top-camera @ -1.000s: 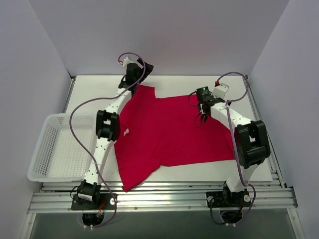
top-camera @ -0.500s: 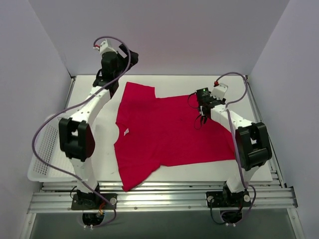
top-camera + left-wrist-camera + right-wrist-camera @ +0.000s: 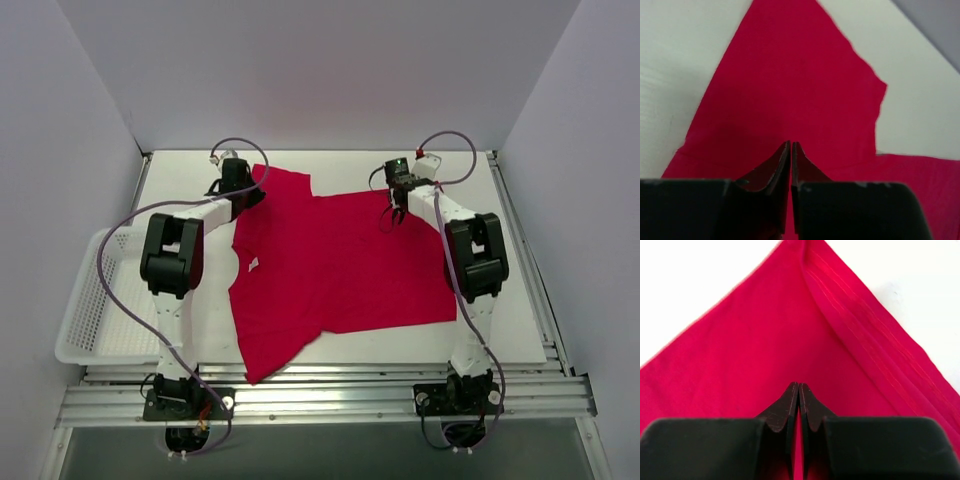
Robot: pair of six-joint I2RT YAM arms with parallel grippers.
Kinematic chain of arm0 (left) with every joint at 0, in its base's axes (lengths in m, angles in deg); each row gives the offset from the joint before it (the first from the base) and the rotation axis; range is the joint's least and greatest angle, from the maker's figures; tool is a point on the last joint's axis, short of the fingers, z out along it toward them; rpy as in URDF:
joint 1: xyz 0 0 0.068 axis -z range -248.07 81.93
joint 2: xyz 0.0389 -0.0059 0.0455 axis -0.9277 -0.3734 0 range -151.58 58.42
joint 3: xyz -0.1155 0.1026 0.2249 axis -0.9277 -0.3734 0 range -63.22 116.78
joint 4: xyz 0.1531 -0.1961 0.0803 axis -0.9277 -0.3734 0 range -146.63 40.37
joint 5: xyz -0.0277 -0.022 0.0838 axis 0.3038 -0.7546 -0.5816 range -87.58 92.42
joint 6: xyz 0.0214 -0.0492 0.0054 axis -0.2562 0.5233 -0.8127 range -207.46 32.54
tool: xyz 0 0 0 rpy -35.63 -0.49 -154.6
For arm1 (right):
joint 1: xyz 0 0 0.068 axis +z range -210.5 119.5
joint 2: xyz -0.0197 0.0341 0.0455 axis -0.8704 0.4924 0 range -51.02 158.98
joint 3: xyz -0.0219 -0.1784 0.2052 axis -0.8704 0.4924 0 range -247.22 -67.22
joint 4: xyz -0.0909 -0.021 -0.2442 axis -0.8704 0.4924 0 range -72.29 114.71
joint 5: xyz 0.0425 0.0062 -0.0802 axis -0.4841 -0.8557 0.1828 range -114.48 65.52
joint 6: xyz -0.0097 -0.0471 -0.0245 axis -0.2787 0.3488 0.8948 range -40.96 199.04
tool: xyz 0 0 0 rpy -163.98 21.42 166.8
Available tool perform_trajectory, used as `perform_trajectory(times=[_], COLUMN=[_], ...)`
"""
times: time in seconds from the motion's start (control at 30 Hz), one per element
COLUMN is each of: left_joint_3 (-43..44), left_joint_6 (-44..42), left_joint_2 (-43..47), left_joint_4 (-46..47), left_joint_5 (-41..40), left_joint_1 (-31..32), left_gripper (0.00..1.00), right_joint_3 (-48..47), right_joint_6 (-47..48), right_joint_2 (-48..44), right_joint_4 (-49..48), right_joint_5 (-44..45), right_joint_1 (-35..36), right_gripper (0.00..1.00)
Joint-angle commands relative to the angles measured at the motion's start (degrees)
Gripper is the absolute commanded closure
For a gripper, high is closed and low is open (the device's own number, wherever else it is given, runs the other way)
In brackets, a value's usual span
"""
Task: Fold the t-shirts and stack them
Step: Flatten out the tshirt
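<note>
While the white mesh basket (image 3: 100, 300) sits at the near left, the red t-shirt (image 3: 340, 270) lies spread flat on the table (image 3: 500, 335). Farther back, the left gripper (image 3: 252, 195) is at its sleeve and the right gripper (image 3: 392, 214) at its far edge, both jaws pressed together.

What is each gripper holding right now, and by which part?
Nothing. Both are shut over the red t-shirt, the left gripper at its far sleeve, the right gripper near its far hem corner.
</note>
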Motion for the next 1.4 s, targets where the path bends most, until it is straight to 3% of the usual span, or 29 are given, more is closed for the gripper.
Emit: perform_trajectory(times=[0.0, 0.2, 0.4, 0.67, 0.9, 1.03, 1.07, 1.13, 1.27, 1.37], left_joint_3=[4.5, 7.2, 12.8, 25.7, 40.2, 59.3, 67.9, 73.1, 66.2, 66.6], left_joint_6=[-0.1, 0.0, -0.5, 0.1, -0.4, -1.8, -1.9, -1.5, 0.5, 0.3], left_joint_2=[-0.5, -4.2, -9.2, -18.9, -26.8, -37.8, -39.9, -43.1, -40.4, -40.6], left_joint_4=[0.6, 0.2, -2.9, -14.8, -24.1, -33.4, -35.7, -34.5, -24.9, -21.0], left_joint_5=[2.8, 6.1, 7.2, 10.0, 9.1, 8.9, 9.0, 9.7, 11.4, 12.4], left_joint_1=[-0.9, -2.2, -2.9, -3.1, -3.0, -3.2, -3.3, -4.2, -5.9, -6.6], left_gripper=[0.88, 0.92, 0.95, 0.98, 0.98, 0.98, 0.98, 0.98, 0.95, 0.88], right_joint_3=[-8.5, -15.0, -18.1, -22.5, -26.0, -28.3, -28.8, -29.9, -31.6, -31.7], right_joint_6=[0.5, -0.7, -3.0, -3.2, -2.6, -2.7, -2.7, -3.0, -3.0, -3.1], right_joint_2=[4.1, 12.1, 17.9, 22.0, 25.0, 26.7, 27.4, 27.9, 29.1, 29.1], right_joint_4=[4.3, 7.2, 7.5, 7.7, 7.4, 7.4, 7.5, 7.7, 7.8, 7.2], right_joint_5=[0.3, 0.3, -7.2, -10.0, -12.9, -14.5, -14.7, -15.2, -15.9, -15.8], right_joint_1=[-1.1, -1.6, -5.4, -7.5, -8.3, -8.4, -8.4, -8.5, -8.7, -8.7], right_gripper=[1.0, 1.0, 1.0, 1.0, 1.0, 1.0, 1.0, 1.0, 1.0, 1.0])
